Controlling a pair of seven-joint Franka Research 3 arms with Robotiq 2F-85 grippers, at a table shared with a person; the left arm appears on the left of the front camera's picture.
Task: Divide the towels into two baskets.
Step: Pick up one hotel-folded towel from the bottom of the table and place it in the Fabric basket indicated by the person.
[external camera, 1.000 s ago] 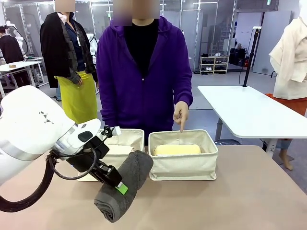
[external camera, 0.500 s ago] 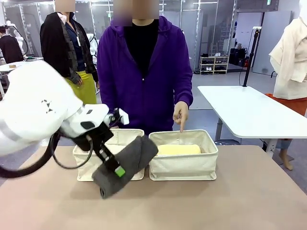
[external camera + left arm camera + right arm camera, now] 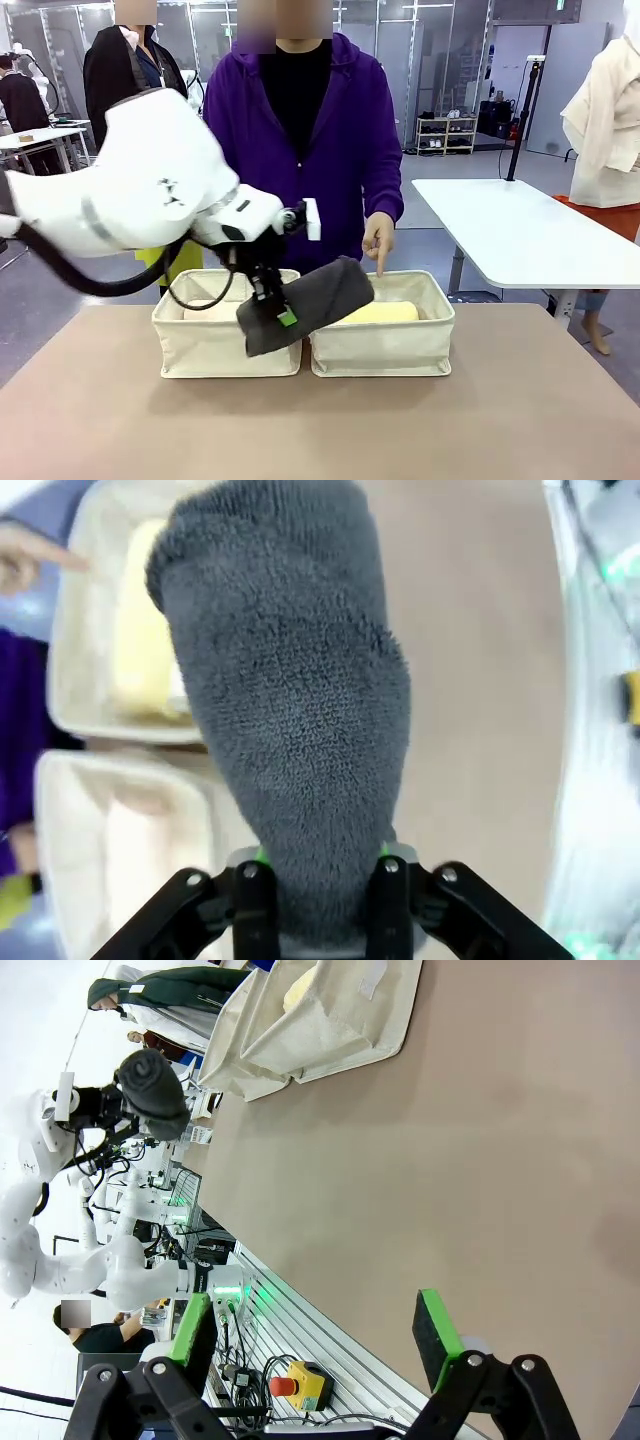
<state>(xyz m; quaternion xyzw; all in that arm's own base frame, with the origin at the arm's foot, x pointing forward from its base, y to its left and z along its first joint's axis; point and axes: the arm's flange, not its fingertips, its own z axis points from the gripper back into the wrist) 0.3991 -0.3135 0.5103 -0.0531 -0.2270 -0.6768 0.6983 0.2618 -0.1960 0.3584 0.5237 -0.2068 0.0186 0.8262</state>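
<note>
Covering part of the yellow towel [image 3: 385, 313] in the right basket [image 3: 383, 345], front view: dark grey towel [image 3: 310, 303], clamped by left gripper [image 3: 280, 317], above both bins; person's hand [image 3: 377, 238] pointing down. Left wrist: left basket [image 3: 70, 850] contents blurred. Right wrist: right gripper [image 3: 318, 1340] spread wide over table [image 3: 450, 1160].

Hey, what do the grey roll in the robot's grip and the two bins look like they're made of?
Grey towel: terry cloth, going by its looped, fuzzy, matte pile. Bins: apparently cream canvas or similar woven fabric; the soft walls sag slightly, with stitched seams at the edges.
</note>
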